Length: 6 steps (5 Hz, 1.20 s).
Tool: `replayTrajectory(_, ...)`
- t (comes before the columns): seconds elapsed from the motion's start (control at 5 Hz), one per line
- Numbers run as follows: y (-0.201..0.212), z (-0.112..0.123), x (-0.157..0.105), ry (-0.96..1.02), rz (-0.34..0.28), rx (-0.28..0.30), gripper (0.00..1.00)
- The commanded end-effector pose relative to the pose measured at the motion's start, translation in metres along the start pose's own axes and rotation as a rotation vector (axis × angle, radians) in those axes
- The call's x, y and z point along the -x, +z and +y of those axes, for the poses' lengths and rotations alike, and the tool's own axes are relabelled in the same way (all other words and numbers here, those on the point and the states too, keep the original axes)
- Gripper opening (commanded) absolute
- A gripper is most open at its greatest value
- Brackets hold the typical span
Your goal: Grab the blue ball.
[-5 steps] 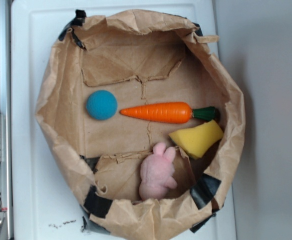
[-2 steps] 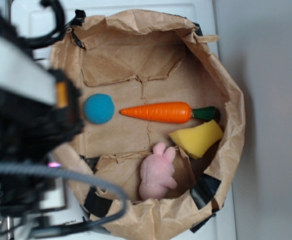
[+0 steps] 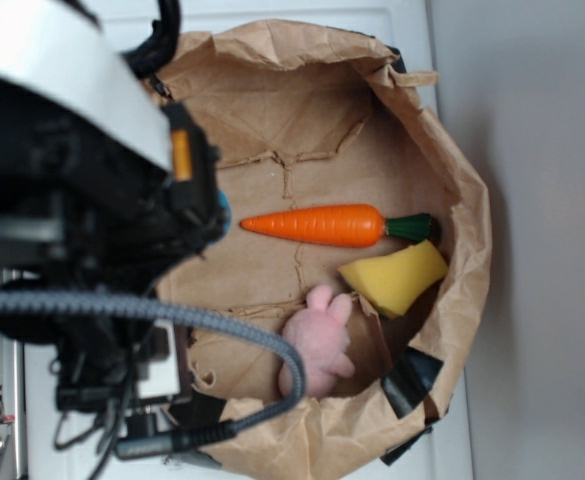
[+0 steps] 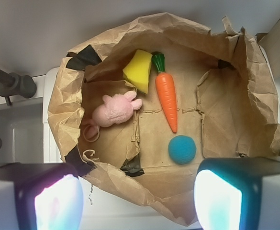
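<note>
The blue ball (image 4: 182, 149) is a small teal fuzzy ball lying on the floor of a brown paper bag (image 4: 58, 115). In the wrist view it sits just above the right finger. My gripper (image 4: 139, 203) is open and empty, high above the bag's near rim. Its two pads (image 4: 58, 203) are wide apart at the bottom of the view. In the exterior view my arm (image 3: 92, 200) covers the left part of the bag (image 3: 462, 250) and hides nearly all of the ball.
An orange toy carrot (image 3: 317, 224) lies in the bag's middle, beside the ball (image 4: 167, 98). A yellow sponge wedge (image 3: 394, 275) and a pink plush bunny (image 3: 317, 345) lie towards the bag's wall. The bag has crumpled upright walls and stands on a white surface (image 3: 62, 400).
My arm has come in from the left over the bag. It now covers the blue ball in the exterior view. The objects in the bag have not moved.
</note>
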<state>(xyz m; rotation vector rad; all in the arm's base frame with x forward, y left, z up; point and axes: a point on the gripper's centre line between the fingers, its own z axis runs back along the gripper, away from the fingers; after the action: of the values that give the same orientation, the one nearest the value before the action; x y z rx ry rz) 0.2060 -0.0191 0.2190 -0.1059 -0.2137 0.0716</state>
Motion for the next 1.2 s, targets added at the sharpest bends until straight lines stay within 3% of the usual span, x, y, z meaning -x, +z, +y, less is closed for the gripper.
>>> replayTrajectory(0.0, 0.014, 0.002, -0.009, 0.010, -0.051, 0.003, 1.00)
replayTrajectory(0.2, -0.029, 0.016, -0.025, -0.010, -0.030, -0.003, 1.00)
replayTrajectory(0.4, -0.046, 0.030, -0.036, -0.066, -0.012, -0.024, 1.00)
replayTrajectory(0.6, -0.055, 0.041, -0.035, -0.092, 0.065, -0.044, 1.00)
replayTrajectory(0.8, -0.064, 0.050, -0.022, -0.134, 0.112, -0.073, 1.00)
replayTrajectory(1.0, -0.074, 0.058, -0.002, -0.184, 0.105, -0.104, 1.00)
